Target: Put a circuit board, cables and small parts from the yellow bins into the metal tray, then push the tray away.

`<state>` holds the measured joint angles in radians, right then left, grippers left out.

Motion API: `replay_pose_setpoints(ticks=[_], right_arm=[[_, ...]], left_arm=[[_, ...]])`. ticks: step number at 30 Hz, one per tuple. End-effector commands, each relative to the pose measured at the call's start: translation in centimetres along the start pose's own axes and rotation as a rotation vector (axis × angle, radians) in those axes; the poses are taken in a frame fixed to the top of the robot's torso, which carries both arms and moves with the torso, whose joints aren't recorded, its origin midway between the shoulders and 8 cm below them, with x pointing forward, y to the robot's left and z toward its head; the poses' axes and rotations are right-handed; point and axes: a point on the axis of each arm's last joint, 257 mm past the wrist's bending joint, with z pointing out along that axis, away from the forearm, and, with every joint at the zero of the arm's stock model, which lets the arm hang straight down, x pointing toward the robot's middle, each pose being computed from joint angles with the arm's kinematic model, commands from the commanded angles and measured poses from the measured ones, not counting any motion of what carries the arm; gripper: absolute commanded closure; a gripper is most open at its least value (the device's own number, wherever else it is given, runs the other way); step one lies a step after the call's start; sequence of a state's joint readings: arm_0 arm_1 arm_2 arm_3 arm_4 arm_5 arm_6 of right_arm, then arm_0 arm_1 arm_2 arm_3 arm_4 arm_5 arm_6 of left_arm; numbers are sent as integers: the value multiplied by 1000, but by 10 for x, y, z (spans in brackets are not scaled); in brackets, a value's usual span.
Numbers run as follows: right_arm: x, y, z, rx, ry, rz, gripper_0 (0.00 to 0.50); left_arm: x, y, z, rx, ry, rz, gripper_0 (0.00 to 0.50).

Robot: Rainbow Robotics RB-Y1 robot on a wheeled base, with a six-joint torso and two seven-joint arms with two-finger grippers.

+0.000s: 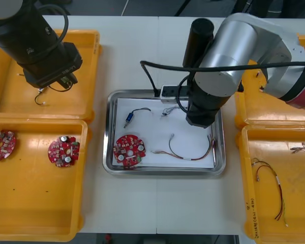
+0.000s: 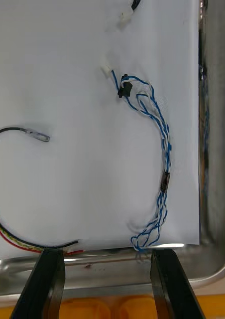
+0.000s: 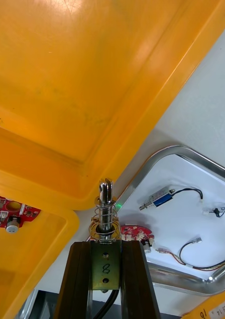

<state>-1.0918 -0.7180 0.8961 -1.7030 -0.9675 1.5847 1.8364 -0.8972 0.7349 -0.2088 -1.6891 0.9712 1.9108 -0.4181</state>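
My left gripper (image 3: 105,245) is shut on a small metal part (image 3: 106,212) with a spring and a black lead, held above the far left yellow bin (image 1: 66,104). In the front view the left gripper (image 1: 55,80) hangs over that bin. My right gripper (image 2: 107,255) is open and low over the metal tray (image 1: 165,172), near its right rim. Between and beyond its fingers lies the twisted blue and white cable (image 2: 164,144). The tray also holds a red circuit board (image 1: 129,150), a red and yellow cable (image 1: 190,152) and a blue part on a black cable (image 1: 130,118).
Two red circuit boards (image 1: 64,151) (image 1: 2,144) lie in the near left bin (image 1: 35,203). Cables (image 1: 274,190) lie in the near right bin (image 1: 295,218). The right arm (image 1: 234,51) reaches over the tray's far right corner from the far right bin (image 1: 254,109).
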Motion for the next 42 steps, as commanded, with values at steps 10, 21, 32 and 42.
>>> replay_pose_setpoints(ticks=[10,21,32,42], right_arm=[[63,-34,-113,-47,6,275,0],[122,-45,-175,71,37,610,0],[178,-36,-196,20,-29,996,0],[248,-23,-204,61,-75,1196,0]], left_arm=[[-19,-7,-33,27,-71,73,500],[-16,-10,-33,30,-70,82,500],[10,-23,-23,11,-70,148,499],[44,-61,-2,58,-63,203,500]])
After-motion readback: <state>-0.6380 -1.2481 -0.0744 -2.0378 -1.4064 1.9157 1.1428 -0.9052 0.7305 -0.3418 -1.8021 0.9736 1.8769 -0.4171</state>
